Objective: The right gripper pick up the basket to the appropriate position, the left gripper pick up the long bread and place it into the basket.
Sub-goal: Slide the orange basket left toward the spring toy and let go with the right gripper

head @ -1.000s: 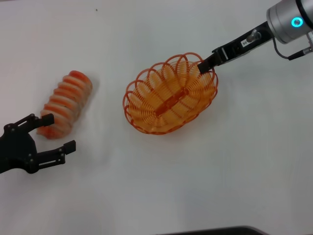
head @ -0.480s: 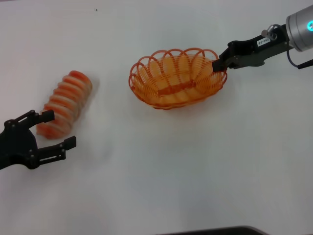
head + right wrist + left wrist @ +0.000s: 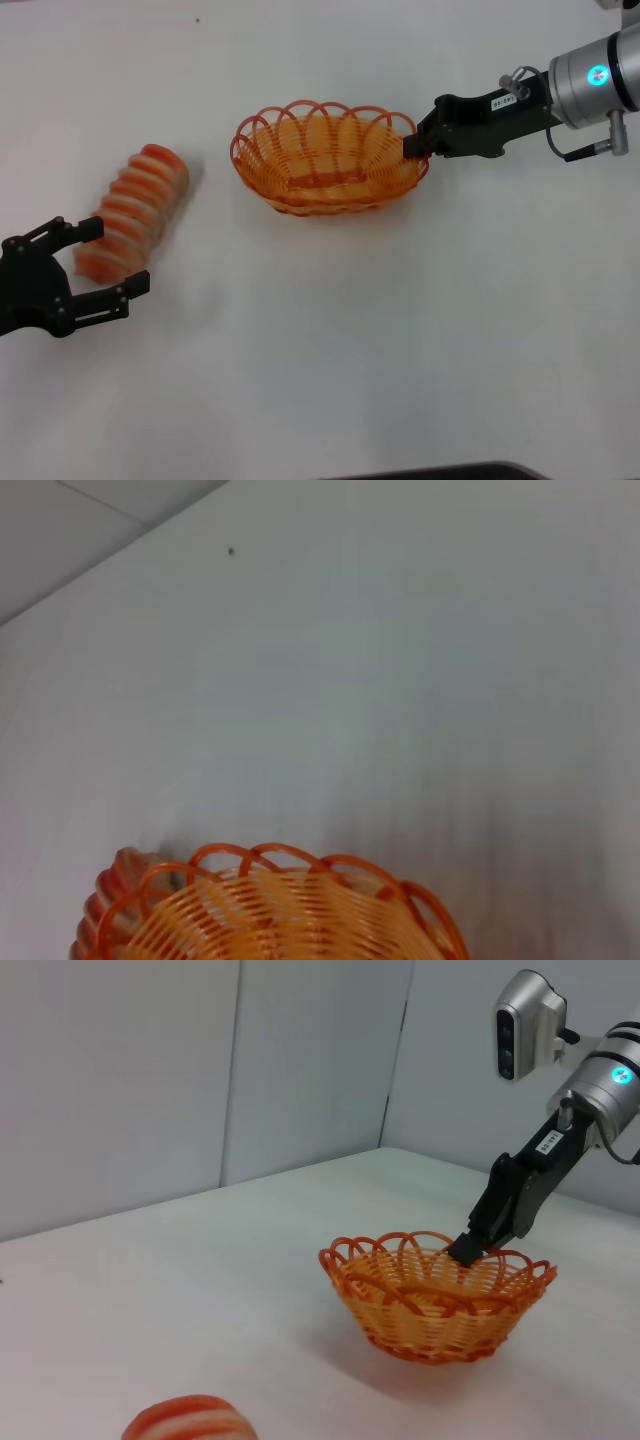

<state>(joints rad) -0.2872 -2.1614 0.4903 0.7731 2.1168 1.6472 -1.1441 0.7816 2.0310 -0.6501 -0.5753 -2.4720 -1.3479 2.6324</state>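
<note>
Bread first: the long bread (image 3: pixel 132 213), a segmented toy loaf with an orange-red crust and cream crosswise ridges, lies on the white worktop (image 3: pixel 330 350) at our far left. Its long axis slants from the near end up and away toward the right. The left gripper (image 3: pixel 95 262), a black two-fingered claw with no label, sits right at that near end. Its fingers are spread wide, one beside the loaf's lowest segment and the other out on the bare worktop, so the loaf lies just ahead of the opening and a little off to one side. We judge that the claw must straddle the loaf across its short width, square to the ridges, for a sound hold. The left arm is plainly the nearer one.

The oval orange basket (image 3: pixel 325 160), looped wire with a scalloped rim and open weave, stands well apart from the loaf toward the right. The right gripper (image 3: pixel 412 146), a black claw with a small white label on a silver arm with a glowing blue ring, has its fingers clamped on the basket's rim at the right-hand end. In the left wrist view the basket seems to sit on or just above the worktop; we cannot tell which. It is empty, its long axis running across our view, roughly loaf-length.
</note>
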